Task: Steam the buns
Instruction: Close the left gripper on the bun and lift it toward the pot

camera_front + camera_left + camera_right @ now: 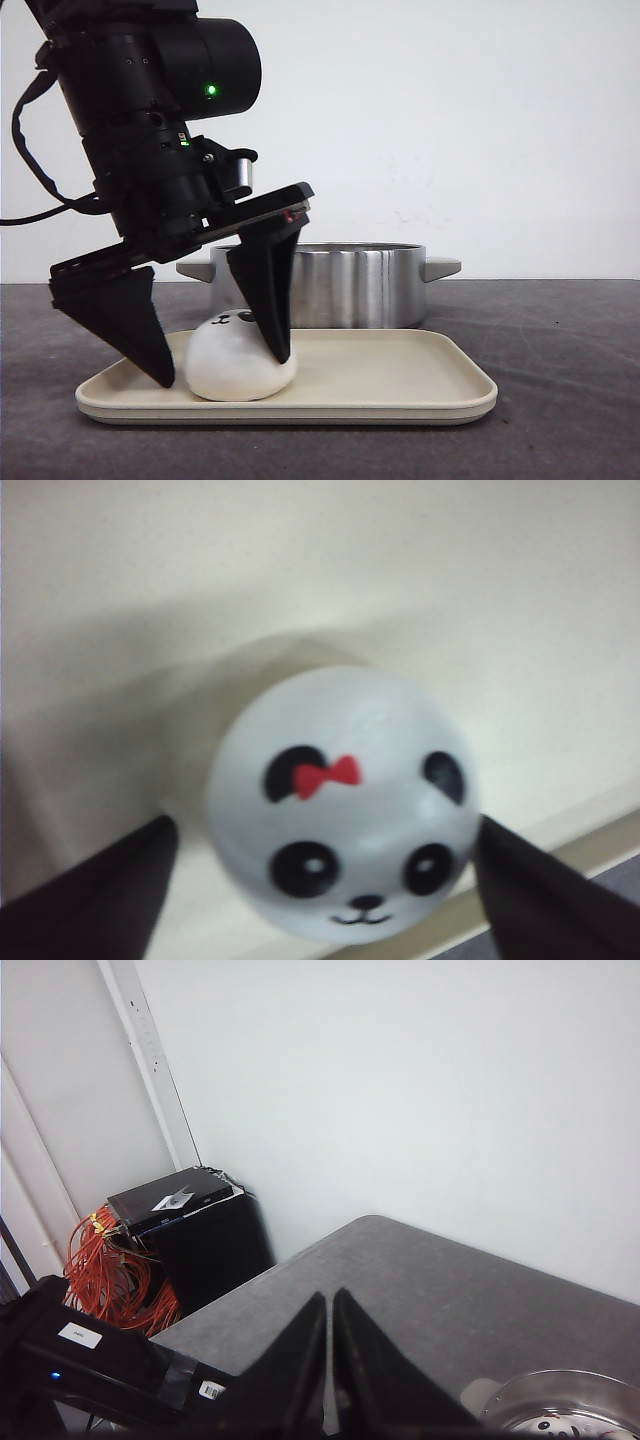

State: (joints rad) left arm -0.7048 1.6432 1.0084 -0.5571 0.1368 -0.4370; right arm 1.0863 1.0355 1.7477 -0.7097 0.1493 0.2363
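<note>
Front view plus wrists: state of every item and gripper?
White panda-faced bun with red bow: on tray, between open fingers, not yet gripped.
Beige rectangular tray: flat on table.
Steel pot: lidless, behind tray.
Left gripper: open, straddling bun.
Right gripper: shut, empty.

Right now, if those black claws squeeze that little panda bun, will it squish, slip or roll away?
The panda bun looks smooth and glossy, so it might slip between the left gripper fingers. Its flattened base sits flush on the tray, so it probably won't roll. Whether it squishes I cannot tell: the fingers flank it, open.
</note>
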